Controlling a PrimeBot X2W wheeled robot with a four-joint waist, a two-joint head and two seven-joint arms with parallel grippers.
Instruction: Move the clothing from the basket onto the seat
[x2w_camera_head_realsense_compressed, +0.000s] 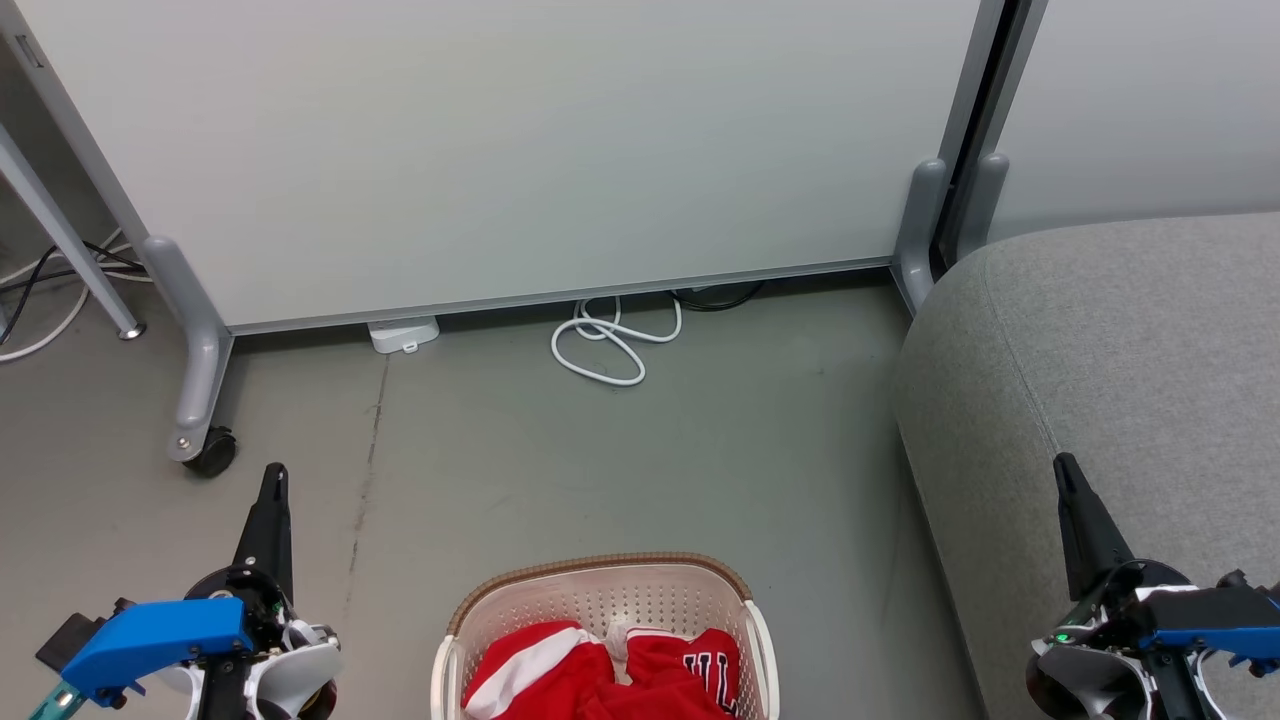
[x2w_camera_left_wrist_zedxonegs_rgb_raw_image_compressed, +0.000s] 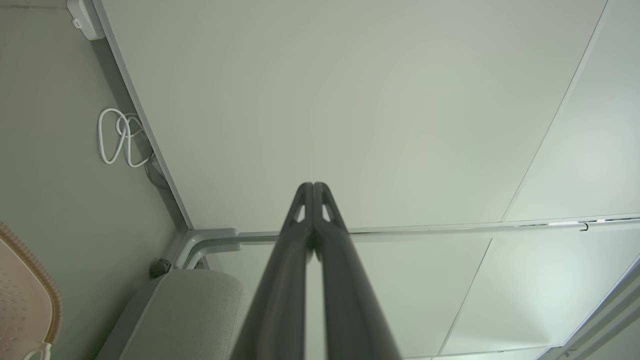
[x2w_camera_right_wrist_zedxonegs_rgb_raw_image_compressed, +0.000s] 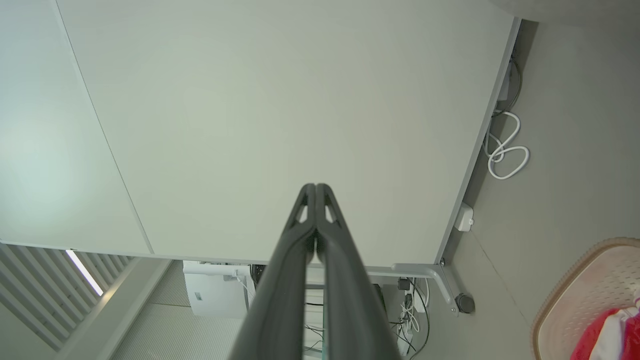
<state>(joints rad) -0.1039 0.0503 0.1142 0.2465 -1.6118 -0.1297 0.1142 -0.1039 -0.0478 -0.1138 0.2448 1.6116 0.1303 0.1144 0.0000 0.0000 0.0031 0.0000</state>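
Red clothing (x2w_camera_head_realsense_compressed: 600, 675) with white trim lies bunched in the cream basket (x2w_camera_head_realsense_compressed: 600, 568), which stands on the floor at the bottom middle of the head view. The grey seat (x2w_camera_head_realsense_compressed: 1120, 350) fills the right side. My left gripper (x2w_camera_head_realsense_compressed: 273, 473) hangs shut and empty left of the basket, fingers pointing at the wall. Over the seat's front edge my right gripper (x2w_camera_head_realsense_compressed: 1065, 463) is also shut and empty. In the left wrist view the closed left gripper (x2w_camera_left_wrist_zedxonegs_rgb_raw_image_compressed: 313, 185) faces the panel, with the basket's rim (x2w_camera_left_wrist_zedxonegs_rgb_raw_image_compressed: 35, 265) at the lower left. The right wrist view shows the right gripper (x2w_camera_right_wrist_zedxonegs_rgb_raw_image_compressed: 316, 186) and the basket (x2w_camera_right_wrist_zedxonegs_rgb_raw_image_compressed: 595, 285).
A pale wheeled partition (x2w_camera_head_realsense_compressed: 500, 150) stands behind the basket, its caster (x2w_camera_head_realsense_compressed: 210, 452) at the left. A coiled white cable (x2w_camera_head_realsense_compressed: 610, 345) and a white power box (x2w_camera_head_realsense_compressed: 404, 333) lie at its base. Bare grey floor (x2w_camera_head_realsense_compressed: 600, 450) stretches between partition and basket.
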